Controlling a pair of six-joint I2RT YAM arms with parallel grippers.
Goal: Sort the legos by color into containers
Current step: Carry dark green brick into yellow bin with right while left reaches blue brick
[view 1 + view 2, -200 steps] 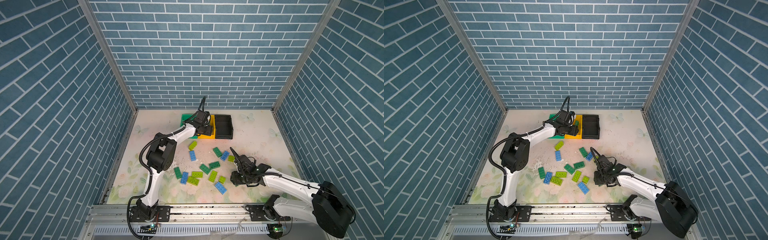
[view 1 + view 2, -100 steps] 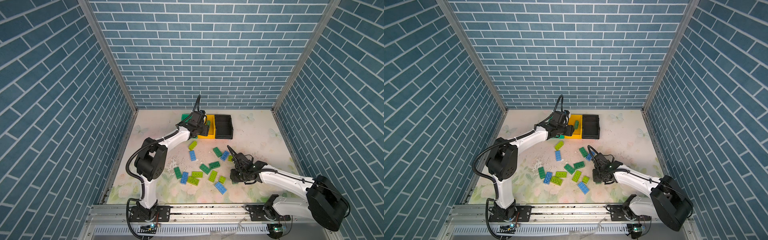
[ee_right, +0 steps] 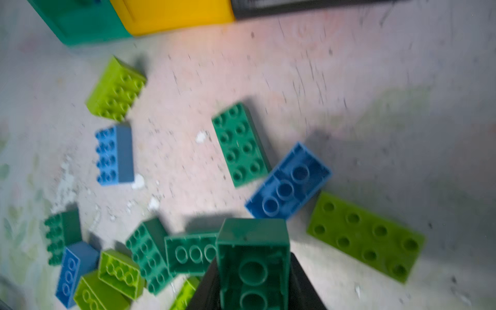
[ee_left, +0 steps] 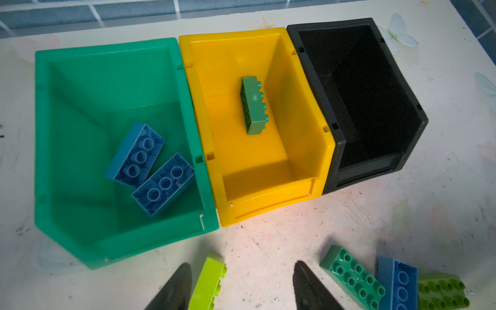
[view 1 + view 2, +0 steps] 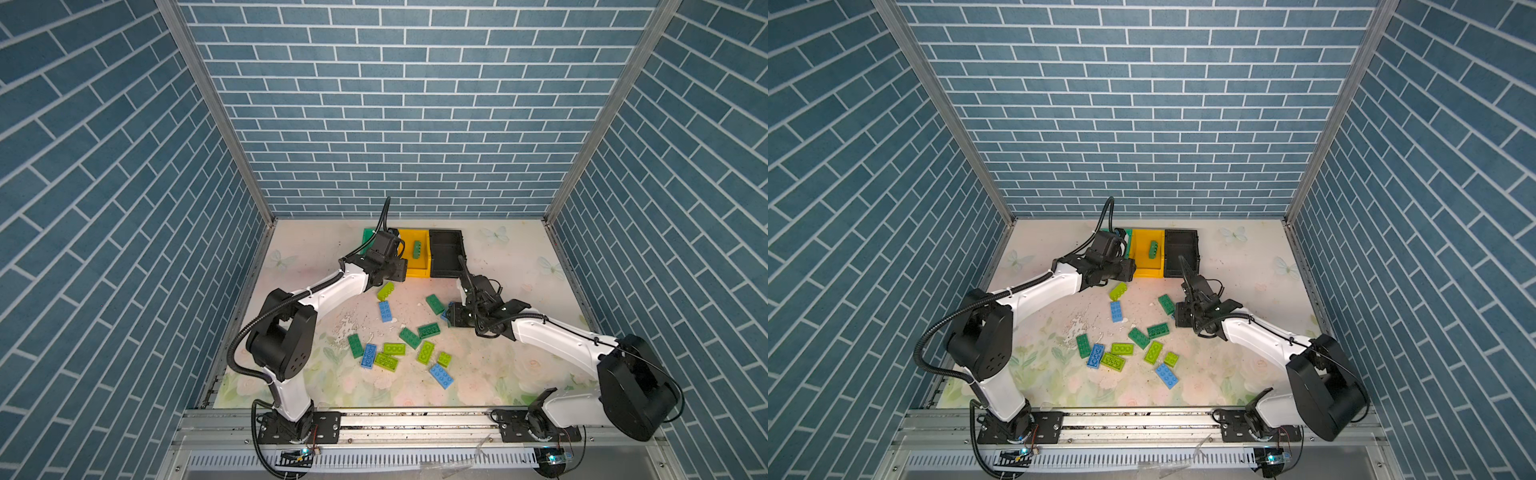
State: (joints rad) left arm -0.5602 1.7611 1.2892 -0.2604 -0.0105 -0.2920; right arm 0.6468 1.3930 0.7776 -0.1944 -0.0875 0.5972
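Observation:
Three containers stand side by side at the back: green, yellow and black. Two blue legos lie in the green one and a dark green lego in the yellow one. My left gripper hangs open just in front of the bins, a lime lego lying on the table close to one finger. My right gripper is shut on a dark green lego, hollow underside towards the wrist camera. In both top views the right gripper is mid-table.
Loose legos in blue, dark green and lime are scattered over the middle and front of the floral table. A blue lego and a flat lime plate lie close to the right gripper. Brick-pattern walls enclose three sides.
My right gripper has shut on the dark green lego and shifted left and towards the back. My left gripper has drawn back from over the bins to the table in front of them.

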